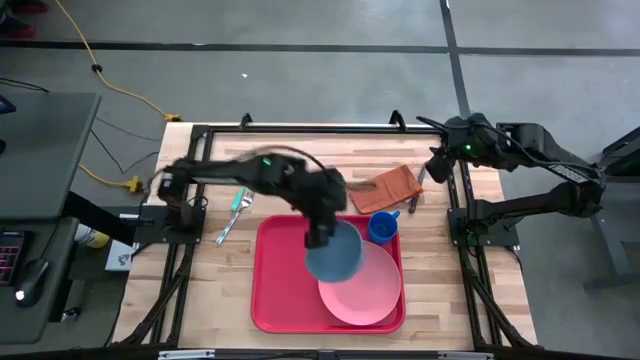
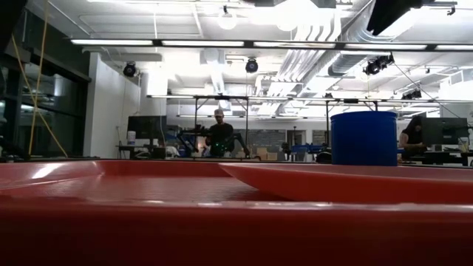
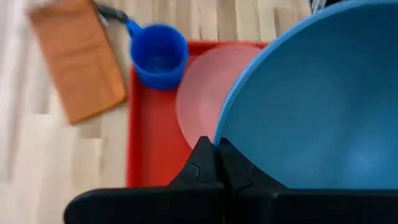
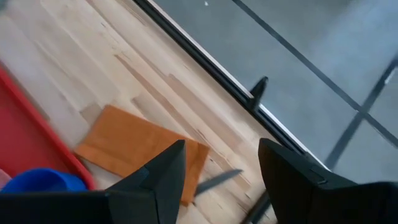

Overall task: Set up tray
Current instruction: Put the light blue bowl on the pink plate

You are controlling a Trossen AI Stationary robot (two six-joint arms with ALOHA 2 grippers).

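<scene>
The red tray (image 1: 280, 290) lies in the middle of the table and fills the low view's foreground (image 2: 222, 229). A round pink plate (image 1: 368, 292) rests flat on its right half. A blue cup (image 1: 383, 227) stands at the tray's far right corner. My left gripper (image 1: 318, 238) is shut on a blue bowl (image 1: 335, 257), which sits over the plate's far left part. The bowl does not show at tray height in the low view. My right gripper (image 4: 221, 168) is open, by the table's far right edge, above an orange-brown napkin (image 4: 137, 149). My left gripper pinches the blue bowl's rim (image 3: 219, 134) between its two fingers (image 3: 205, 163), one inside the bowl and one outside. It comes from above, on the bowl's far left side. The bowl's open side faces up, over the pink plate (image 3: 199, 99).
The napkin (image 1: 385, 187) lies flat on the wood beyond the tray's far right corner, with a dark utensil (image 4: 217, 180) beside it. Light cutlery (image 1: 235, 212) lies left of the tray. The tray's left half (image 1: 280, 270) is bare. People and desks show in the room behind.
</scene>
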